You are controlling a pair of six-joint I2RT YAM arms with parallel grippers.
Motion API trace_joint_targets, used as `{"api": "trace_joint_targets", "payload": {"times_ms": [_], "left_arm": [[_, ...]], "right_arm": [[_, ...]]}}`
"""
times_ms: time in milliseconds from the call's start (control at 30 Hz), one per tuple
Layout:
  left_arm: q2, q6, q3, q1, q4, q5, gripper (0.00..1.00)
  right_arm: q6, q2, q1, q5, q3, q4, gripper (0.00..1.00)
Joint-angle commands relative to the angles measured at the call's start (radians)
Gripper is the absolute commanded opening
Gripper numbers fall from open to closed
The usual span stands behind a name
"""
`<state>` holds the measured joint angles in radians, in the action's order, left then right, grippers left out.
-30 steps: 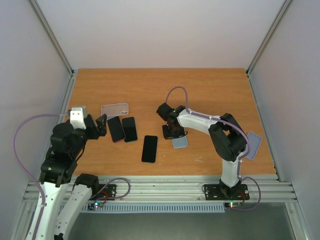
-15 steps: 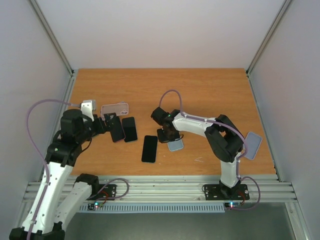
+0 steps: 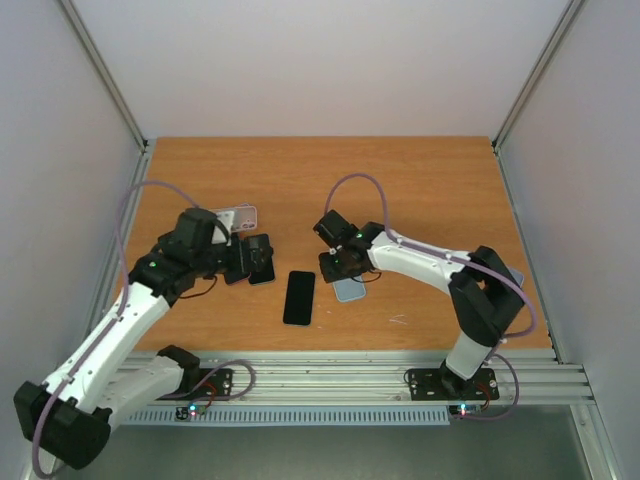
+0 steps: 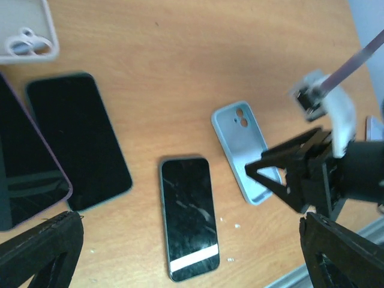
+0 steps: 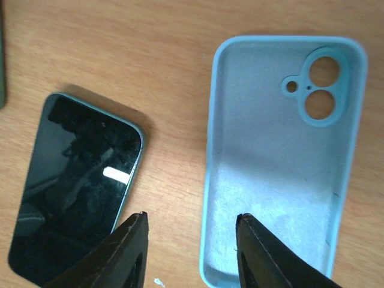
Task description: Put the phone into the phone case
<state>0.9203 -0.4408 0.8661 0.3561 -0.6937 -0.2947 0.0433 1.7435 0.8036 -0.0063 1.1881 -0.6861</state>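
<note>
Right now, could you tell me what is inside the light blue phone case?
The light blue phone case looks empty, open side up. A finger of the right gripper hides part of its end.

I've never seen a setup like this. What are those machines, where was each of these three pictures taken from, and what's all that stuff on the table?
These are two robot arms, bolted at the near edge of a table. The wide picture looks down from above and behind them. The other two come from a camera on each wrist, so the black prongs at the bottom are that arm's own fingers. On the table lie a middle phone, a pair of phones to its left, a blue case with its hollow side up, and a whitish case farther back. The left gripper hangs over the pair of phones, wide open. The right gripper hangs over the gap between the middle phone and the blue case, open too. Nothing is held.
</note>
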Motion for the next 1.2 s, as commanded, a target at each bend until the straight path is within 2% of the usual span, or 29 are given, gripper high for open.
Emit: {"api": "trace_joint_targets", "payload": {"times_ms": [0, 200, 333, 500, 767, 1167], "left_arm": [[0.063, -0.033, 0.014, 0.132, 0.008, 0.137, 0.99], [0.187, -0.025, 0.045, 0.33, -0.024, 0.403, 0.99], [0.303, -0.037, 0.076, 0.457, -0.03, 0.496, 0.99], [0.436, -0.069, 0.127, 0.541, -0.045, 0.585, 1.0], [0.592, -0.119, 0.149, 0.573, -0.028, 0.573, 0.99], [0.752, -0.219, 0.174, 0.575, -0.011, 0.478, 0.99]], "right_arm": [[-0.027, -0.097, -0.004, 0.061, -0.064, 0.05, 0.46], [-0.068, -0.224, -0.075, 0.058, -0.196, 0.112, 0.73], [-0.058, -0.313, -0.145, 0.031, -0.282, 0.16, 0.85], [-0.045, -0.409, -0.216, 0.017, -0.375, 0.215, 0.98], [0.007, -0.5, -0.246, 0.068, -0.474, 0.262, 0.98], [0.017, -0.49, -0.245, 0.116, -0.514, 0.26, 0.99]]}}
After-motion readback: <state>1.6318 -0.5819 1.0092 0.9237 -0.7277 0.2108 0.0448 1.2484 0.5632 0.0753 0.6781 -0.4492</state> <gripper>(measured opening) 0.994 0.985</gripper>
